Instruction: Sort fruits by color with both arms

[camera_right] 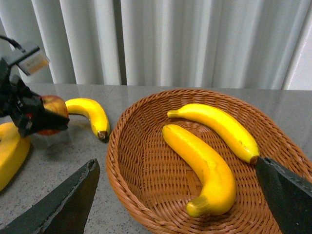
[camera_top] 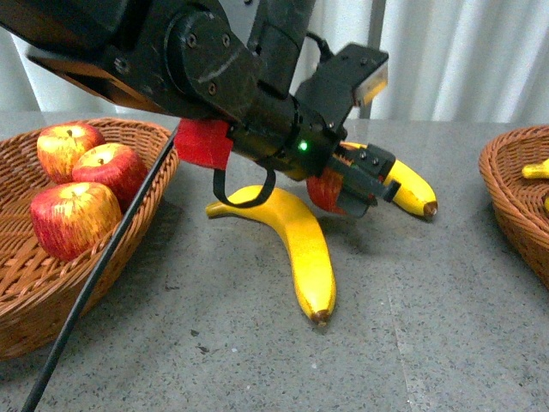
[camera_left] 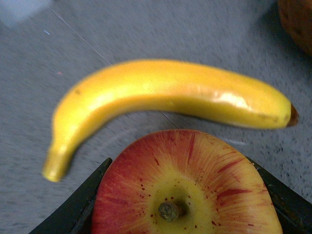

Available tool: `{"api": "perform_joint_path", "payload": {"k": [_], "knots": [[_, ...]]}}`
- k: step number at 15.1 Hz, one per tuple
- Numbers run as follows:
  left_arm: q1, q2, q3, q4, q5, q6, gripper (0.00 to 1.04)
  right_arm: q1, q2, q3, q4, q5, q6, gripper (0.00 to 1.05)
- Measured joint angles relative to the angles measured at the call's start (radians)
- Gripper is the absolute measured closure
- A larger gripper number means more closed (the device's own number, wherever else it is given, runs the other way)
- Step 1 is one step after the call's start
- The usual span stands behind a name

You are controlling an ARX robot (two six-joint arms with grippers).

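Left gripper [camera_top: 358, 178] clamped on apple [camera_top: 322, 190], frame centre. Right gripper [camera_right: 175, 165] fingers wide apart, empty. Sorted: three apples [camera_top: 75, 219] in left basket [camera_top: 51, 300], two bananas [camera_right: 200, 163] in right basket [camera_right: 146, 195]. Outstanding, by my reading: held apple, two table bananas [camera_top: 304, 245].

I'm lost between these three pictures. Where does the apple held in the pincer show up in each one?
Front view: the apple is mid-picture, mostly hidden by the left pincer gripping it.
Left wrist view: the apple is close up, stem towards the camera, between two black fingers.
Right wrist view: the apple is small and far off, outside the basket.
Shared landmark: the brown-tipped banana lying right next to the apple.
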Motion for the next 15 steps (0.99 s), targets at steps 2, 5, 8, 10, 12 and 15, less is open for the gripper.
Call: {"api": "perform_joint_path", "payload": {"k": [2,5,8,10,12,15], "knots": [[0.007,-0.214,-0.127,0.187,-0.185,-0.043,0.35,0.000,0.000,0.000,0.000,0.000,0.000,0.06],[0.107,-0.445,-0.328,0.349,-0.370,-0.078,0.35,0.000,0.000,0.000,0.000,0.000,0.000,0.06],[0.309,-0.614,-0.533,0.379,-0.454,-0.142,0.35,0.000,0.000,0.000,0.000,0.000,0.000,0.06],[0.386,-0.673,-0.620,0.380,-0.445,-0.194,0.35,0.000,0.000,0.000,0.000,0.000,0.000,0.06],[0.409,-0.670,-0.673,0.381,-0.436,-0.242,0.35,0.000,0.000,0.000,0.000,0.000,0.000,0.06],[0.421,-0.655,-0.710,0.373,-0.436,-0.290,0.26,0.000,0.000,0.000,0.000,0.000,0.000,0.06]]}}
